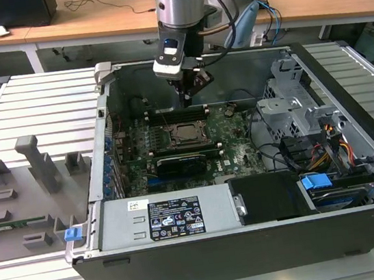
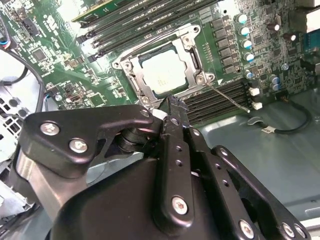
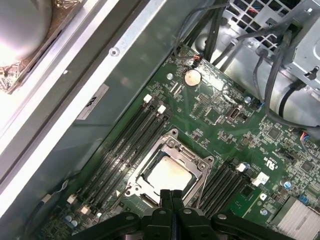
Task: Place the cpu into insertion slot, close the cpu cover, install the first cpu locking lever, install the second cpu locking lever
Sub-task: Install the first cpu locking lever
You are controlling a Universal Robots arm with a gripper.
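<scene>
We see the cpu lying flat in the insertion slot near the middle of the green motherboard, inside the open computer case. Its pale metal top faces up. Being square, it has no long axis to speak of; its edges run in line with the long black memory slots on either side.

The cpu cover is folded down over the chip, so that the pale top shows through the cut-out centre in both wrist views. A thin metal lever slants away from one corner of the cover, across the neighbouring memory slots. Whether it is latched we cannot say.

The gripper hangs tips-down inside the case, in the exterior view just beyond the far edge of the chip. In the first wrist view its two fingers are pressed together with only a hairline seam between them, and nothing is pinched there. In the second wrist view the tips sit right at the cover's nearest edge. They may be touching the metal there, but from this angle we cannot be sure.
</scene>
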